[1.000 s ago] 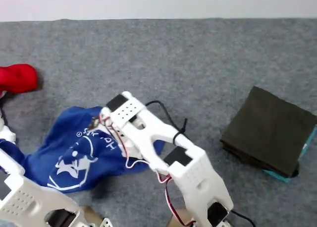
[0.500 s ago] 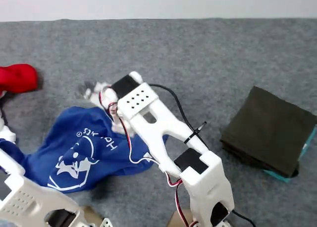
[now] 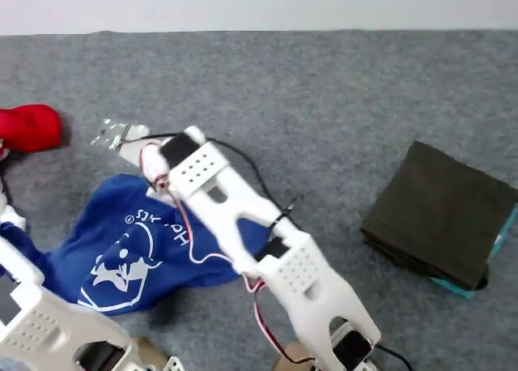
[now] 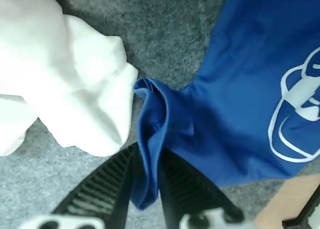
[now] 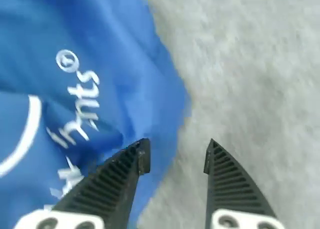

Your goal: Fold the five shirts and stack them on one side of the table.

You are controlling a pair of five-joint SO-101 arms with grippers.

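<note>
Far left: bunched red shirt (image 3: 28, 128) on the grey table (image 3: 324, 87). Near left: left gripper (image 4: 145, 189) clamped on a fold of the crumpled blue shirt (image 3: 121, 257), white shirt (image 4: 60, 79) just beside. Right gripper (image 5: 175, 156) spread apart, straddling the blue shirt's far edge; right arm (image 3: 243, 225) lying across, hiding part. Far right: folded dark shirt (image 3: 441, 213) atop a teal piece (image 3: 502, 237).

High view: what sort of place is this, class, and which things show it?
Probably a robot test bench for shirt folding, not a home: a grey felt table, a white arm above a crumpled blue shirt, and a folded dark shirt to one side.
</note>
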